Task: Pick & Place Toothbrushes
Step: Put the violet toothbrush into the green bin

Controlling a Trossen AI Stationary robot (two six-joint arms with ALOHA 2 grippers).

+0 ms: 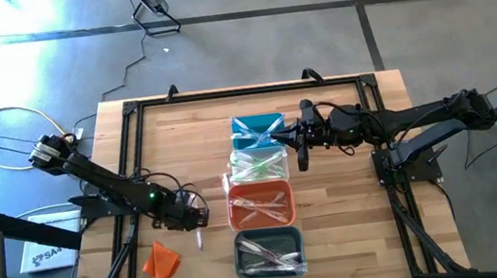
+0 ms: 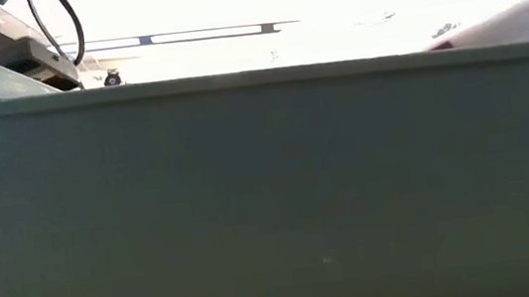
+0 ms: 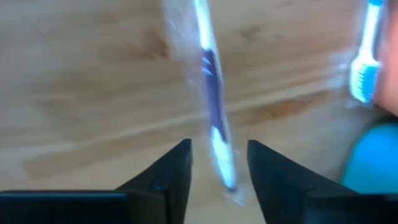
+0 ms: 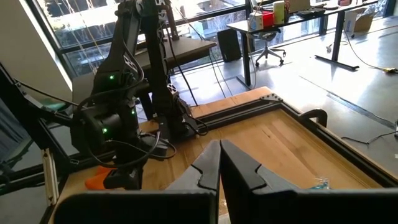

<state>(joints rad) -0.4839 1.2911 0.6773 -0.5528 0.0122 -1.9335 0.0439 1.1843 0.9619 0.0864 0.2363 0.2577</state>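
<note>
Toothbrushes (image 1: 261, 205) in teal (image 1: 257, 130), clear (image 1: 257, 167), orange (image 1: 260, 205), grey bins (image 1: 269, 253)

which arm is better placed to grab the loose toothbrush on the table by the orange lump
Left. The left pincer is open right over that wrapped toothbrush, which lies on the wood between its fingers. The right pincer is shut, across the table by the bins near the teal bin.

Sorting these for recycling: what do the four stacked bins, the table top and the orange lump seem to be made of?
The bins look like moulded plastic: smooth walls, rounded corners, and one is see-through. The table top looks like wood, with visible plank seams and grain. The orange lump looks crumpled and soft, probably cloth, though that is uncertain.
</note>
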